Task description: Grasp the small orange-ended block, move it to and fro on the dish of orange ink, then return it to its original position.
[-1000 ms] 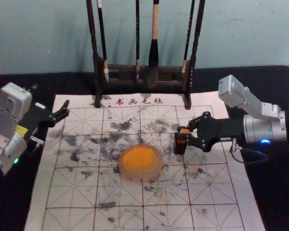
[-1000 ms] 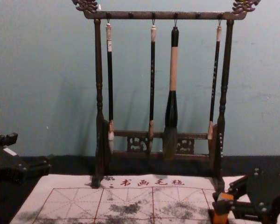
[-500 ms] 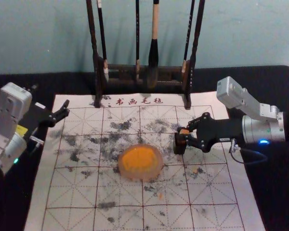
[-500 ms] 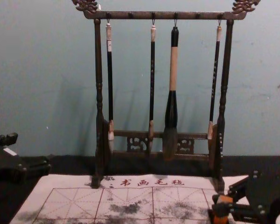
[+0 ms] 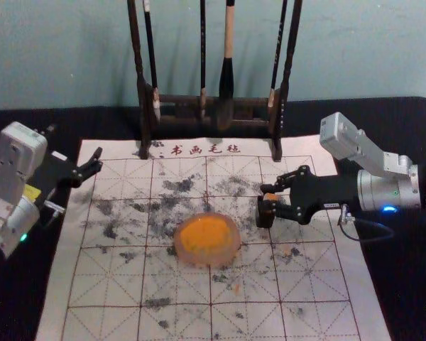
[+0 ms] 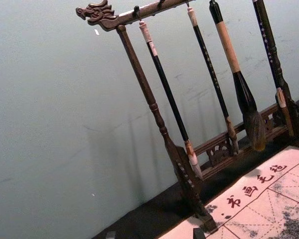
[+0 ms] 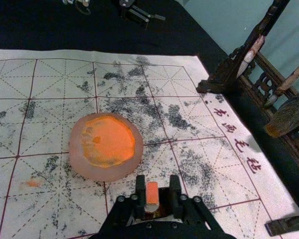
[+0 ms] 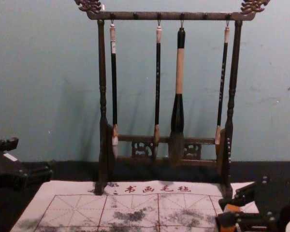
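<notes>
since the earlier head view, the right hand point(image 5: 263, 197) has its fingers reaching a touch farther toward the robot's left, and they now hide more of the orange on the small block point(image 5: 272, 197). the left hand point(image 5: 99, 160) looks to be just where it was, parked over the left edge of the mat point(image 5: 113, 284), its fingers spread wide.

the block is between the right hand's fingers, on the right part of the mat. in the right wrist view those fingers stand moderately apart, with the block close against one and a bit of room by the other, so it isn't pinched from both sides. a dark piece point(image 5: 265, 216) sits right at the fingertips; i can't tell whether it's part of the block.

the dish of orange ink point(image 5: 234, 249) lies on the mat near the right hand, to its left and a little closer to the robot. behind it all, four brushes point(image 8: 180, 72) hang from a dark carved rack point(image 8: 102, 101) at the far edge of the mat, on the black-covered table point(image 5: 405, 124).
</notes>
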`<move>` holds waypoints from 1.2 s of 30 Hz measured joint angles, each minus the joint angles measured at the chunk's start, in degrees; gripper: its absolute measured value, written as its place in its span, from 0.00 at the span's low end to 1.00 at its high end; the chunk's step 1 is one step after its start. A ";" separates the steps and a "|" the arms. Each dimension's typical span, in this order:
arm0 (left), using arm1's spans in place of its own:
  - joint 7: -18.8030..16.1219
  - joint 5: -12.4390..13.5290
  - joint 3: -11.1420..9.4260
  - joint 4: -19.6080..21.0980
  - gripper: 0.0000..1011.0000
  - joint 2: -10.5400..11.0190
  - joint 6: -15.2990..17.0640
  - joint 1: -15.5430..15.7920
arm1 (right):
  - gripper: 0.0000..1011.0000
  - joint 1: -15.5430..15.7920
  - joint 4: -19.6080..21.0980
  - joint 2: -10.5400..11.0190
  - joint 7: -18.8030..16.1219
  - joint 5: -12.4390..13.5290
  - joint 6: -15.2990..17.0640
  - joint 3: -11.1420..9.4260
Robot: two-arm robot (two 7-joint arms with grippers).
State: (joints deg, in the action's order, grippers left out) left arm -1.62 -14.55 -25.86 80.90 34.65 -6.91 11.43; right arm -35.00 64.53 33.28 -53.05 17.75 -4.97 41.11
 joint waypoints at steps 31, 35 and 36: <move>0.00 0.00 0.00 0.00 0.99 0.00 0.00 0.00 | 0.99 4.64 4.86 0.27 4.16 7.00 -1.87 -6.18; 0.00 0.00 0.00 0.00 0.99 0.00 0.00 0.00 | 0.99 8.73 8.38 0.07 11.99 8.36 -1.01 -9.78; 0.00 0.00 0.00 0.00 0.99 0.00 0.00 0.00 | 0.99 9.73 9.09 0.00 13.89 8.37 -0.93 -10.48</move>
State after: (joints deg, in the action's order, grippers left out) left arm -1.62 -14.55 -25.86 80.90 34.65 -6.91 11.43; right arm -25.27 73.62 33.28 -39.15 26.11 -5.91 30.63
